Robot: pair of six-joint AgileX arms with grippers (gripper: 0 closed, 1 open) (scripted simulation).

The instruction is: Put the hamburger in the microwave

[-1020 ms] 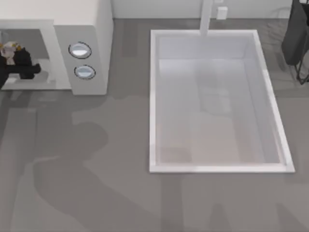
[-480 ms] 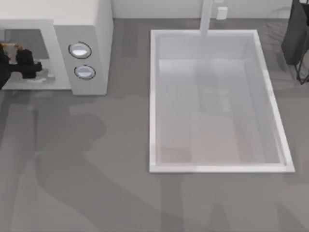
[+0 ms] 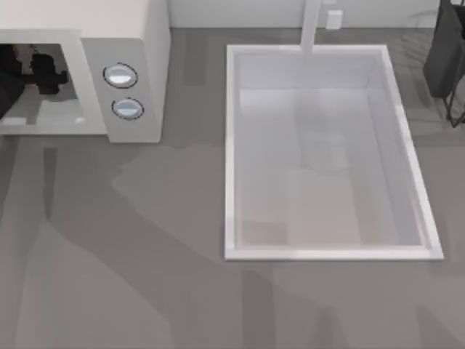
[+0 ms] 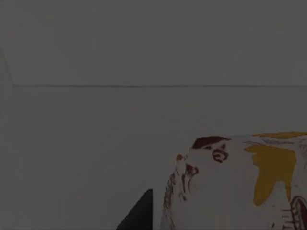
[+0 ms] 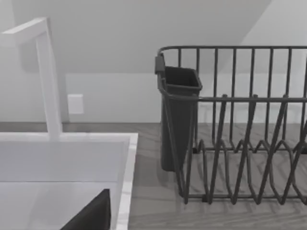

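Note:
The microwave (image 3: 131,43) stands at the table's back left, a light grey box with two round dials (image 3: 120,75) on its side panel. My left gripper (image 3: 45,73) reaches deep into its cavity. In the left wrist view the hamburger (image 4: 240,182), white paper with yellow patches and dark red marks, sits close against the gripper, beside one dark finger (image 4: 140,215), with the dim cavity wall behind. The gripper is shut on it. My right gripper (image 3: 445,58) is parked in front of the sink and dish rack, open and holding nothing.
A large white sink (image 3: 232,145) with a faucet (image 3: 311,25) takes up the middle and right. A dark wire dish rack (image 5: 240,143) with a cutlery holder (image 5: 178,120) stands at the back right, beyond the parked arm. Bare grey counter lies along the front.
My left gripper has pushed further back into the microwave cavity with the hamburger, which the microwave's top now hides from above. The right arm has not moved.

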